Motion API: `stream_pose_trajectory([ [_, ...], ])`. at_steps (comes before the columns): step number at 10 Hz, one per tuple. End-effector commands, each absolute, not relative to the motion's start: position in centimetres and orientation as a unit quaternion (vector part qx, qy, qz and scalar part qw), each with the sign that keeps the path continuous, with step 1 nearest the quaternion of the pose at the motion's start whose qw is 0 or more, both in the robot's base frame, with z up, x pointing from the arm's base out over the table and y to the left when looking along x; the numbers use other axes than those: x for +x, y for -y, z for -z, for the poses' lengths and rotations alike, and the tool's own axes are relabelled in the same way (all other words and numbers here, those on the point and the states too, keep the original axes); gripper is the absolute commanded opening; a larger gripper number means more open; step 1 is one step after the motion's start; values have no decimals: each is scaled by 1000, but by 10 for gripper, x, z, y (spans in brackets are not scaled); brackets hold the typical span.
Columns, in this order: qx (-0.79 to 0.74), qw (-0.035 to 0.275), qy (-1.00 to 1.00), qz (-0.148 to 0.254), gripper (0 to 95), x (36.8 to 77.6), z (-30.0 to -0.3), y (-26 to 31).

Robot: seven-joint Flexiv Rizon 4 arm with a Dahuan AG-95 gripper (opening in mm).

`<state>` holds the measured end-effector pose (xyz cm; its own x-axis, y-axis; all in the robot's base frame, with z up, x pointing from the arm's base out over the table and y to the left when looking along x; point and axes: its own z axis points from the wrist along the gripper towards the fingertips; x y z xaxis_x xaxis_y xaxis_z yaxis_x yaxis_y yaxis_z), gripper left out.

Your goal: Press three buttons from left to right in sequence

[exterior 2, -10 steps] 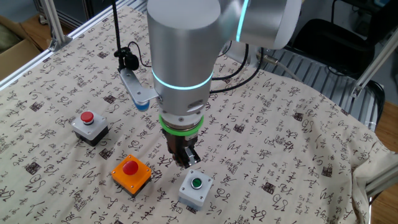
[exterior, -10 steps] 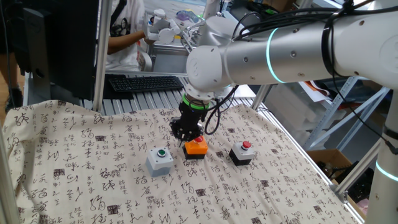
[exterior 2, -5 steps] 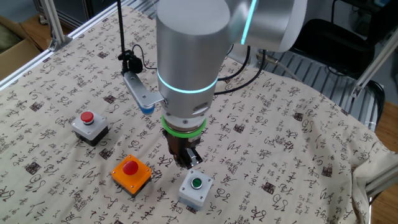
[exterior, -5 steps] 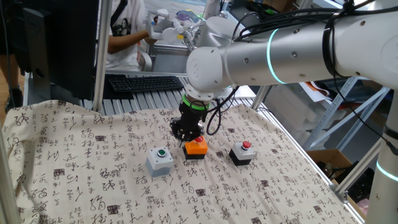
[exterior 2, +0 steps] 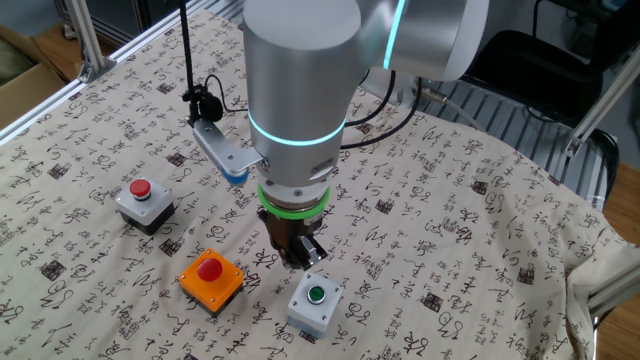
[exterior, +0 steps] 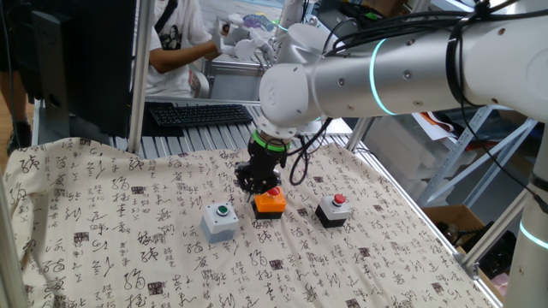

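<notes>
Three buttons sit in a row on the patterned cloth. The grey box with a green cap (exterior: 220,220) (exterior 2: 316,303) is leftmost in one fixed view. Then come the orange box with a red cap (exterior: 271,202) (exterior 2: 211,278) and the black box with a red cap (exterior: 334,210) (exterior 2: 144,200). My gripper (exterior: 255,183) (exterior 2: 298,261) points down just behind the gap between the green-capped and orange boxes, close to the green one's back corner. Its fingers are shut, with nothing between them. Neither view shows it touching any cap.
The cloth (exterior: 103,257) covers most of the table and hangs over its edges. A keyboard (exterior: 200,114) and a person (exterior: 175,43) are behind the table. Metal frame posts (exterior: 135,77) stand at the back; a cardboard box (exterior 2: 20,80) sits beside the table.
The big arm body swayed slightly sideways and back. The gripper tip stays at almost the same spot behind the green-capped box.
</notes>
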<state>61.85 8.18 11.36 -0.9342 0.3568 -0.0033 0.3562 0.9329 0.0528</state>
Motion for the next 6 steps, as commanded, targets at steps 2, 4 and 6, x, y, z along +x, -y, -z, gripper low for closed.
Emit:
stream_pose_trajectory([
  [2,169,7,-985,-31,0,618,-114,-83],
  [4,167,6,-985,-34,0,618,-114,-83],
  [6,170,5,-985,-37,0,618,-114,-83],
])
